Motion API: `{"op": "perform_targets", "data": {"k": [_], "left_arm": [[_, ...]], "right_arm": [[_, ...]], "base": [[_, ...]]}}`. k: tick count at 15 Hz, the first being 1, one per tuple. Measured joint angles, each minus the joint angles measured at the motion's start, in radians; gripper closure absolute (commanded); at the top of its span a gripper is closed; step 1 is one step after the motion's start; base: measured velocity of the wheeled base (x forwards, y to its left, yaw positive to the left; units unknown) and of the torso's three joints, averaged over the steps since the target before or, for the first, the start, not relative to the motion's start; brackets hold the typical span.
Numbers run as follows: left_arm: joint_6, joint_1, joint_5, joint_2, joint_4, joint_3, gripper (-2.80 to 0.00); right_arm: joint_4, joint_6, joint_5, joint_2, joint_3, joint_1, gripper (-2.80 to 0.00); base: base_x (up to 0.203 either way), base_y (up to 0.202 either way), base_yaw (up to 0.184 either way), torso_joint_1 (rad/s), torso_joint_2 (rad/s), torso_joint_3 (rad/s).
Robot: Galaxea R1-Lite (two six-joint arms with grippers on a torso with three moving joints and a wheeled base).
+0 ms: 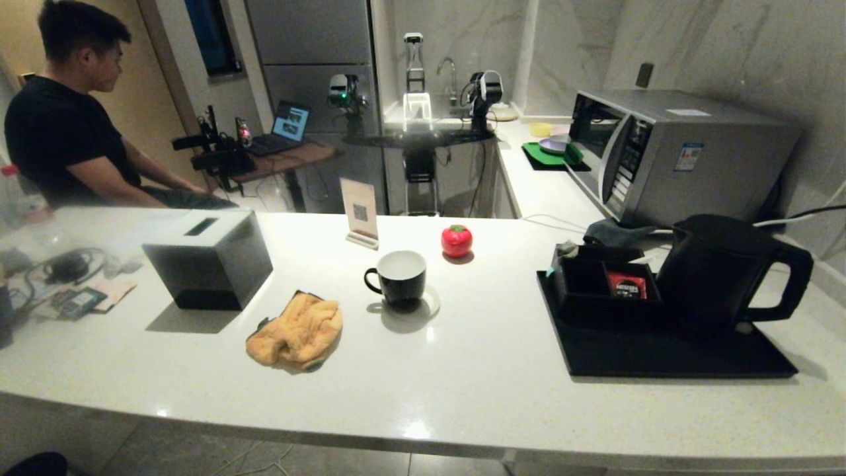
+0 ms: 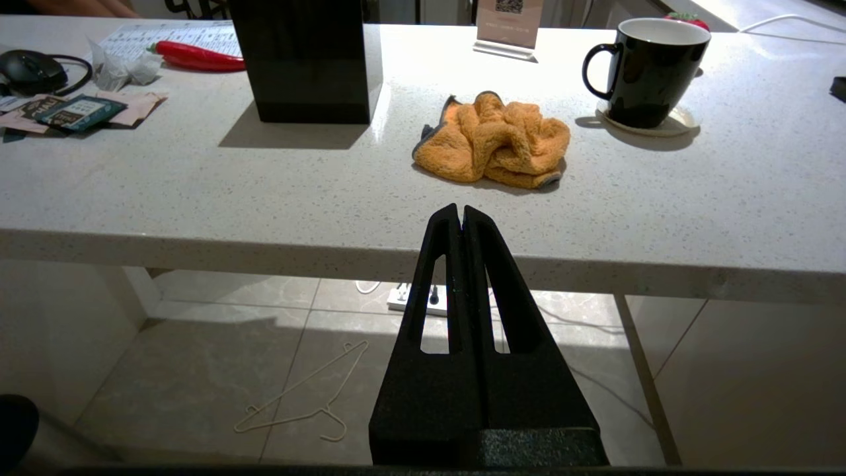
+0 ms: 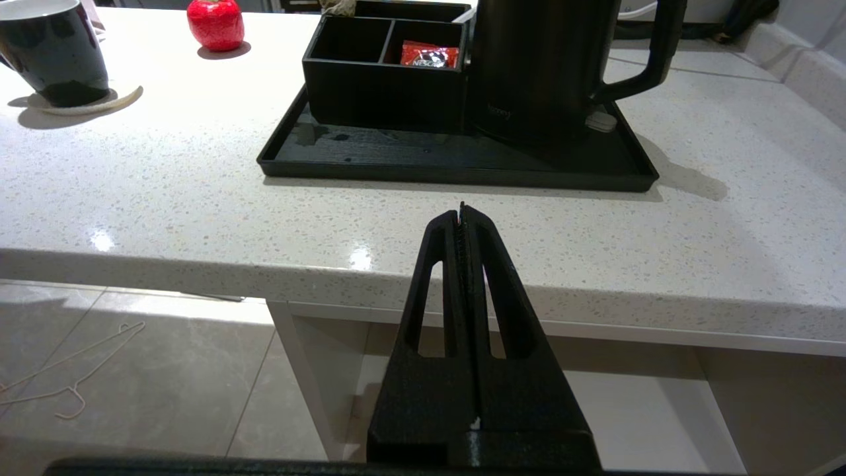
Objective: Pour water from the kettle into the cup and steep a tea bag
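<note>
The black kettle [image 1: 720,271] [image 3: 535,66] stands on a black tray [image 1: 661,360] at the counter's right, its loop handle pointing right. The black cup [image 1: 400,274] [image 2: 651,69] [image 3: 56,56], white inside and empty, sits on a white coaster mid-counter, handle to the left. A red sachet [image 1: 626,285] [image 3: 429,55] lies in the black compartment box beside the kettle; I cannot tell whether it is the tea bag. My left gripper [image 2: 461,208] and right gripper [image 3: 462,208] are both shut and empty. They hang before the counter's front edge, outside the head view.
An orange cloth [image 1: 296,330] lies left of the cup, with a black tissue box [image 1: 208,261] behind it. A red tomato-shaped object [image 1: 457,239] and a sign card [image 1: 359,211] stand further back. A microwave [image 1: 674,152] is at the back right. A person [image 1: 66,119] sits far left.
</note>
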Motion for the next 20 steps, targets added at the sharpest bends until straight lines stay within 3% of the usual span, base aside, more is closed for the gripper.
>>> {"op": "perform_targets", "data": {"k": [20], "left_arm": [[0.0,0.0,0.0,0.0,0.0,0.0,0.0]], "right_arm": [[0.013,-0.007,-0.002,0.0,-0.01,0.0,0.0]], "base": [[0.0,0.0,0.0,0.0,0.0,0.0]]}}
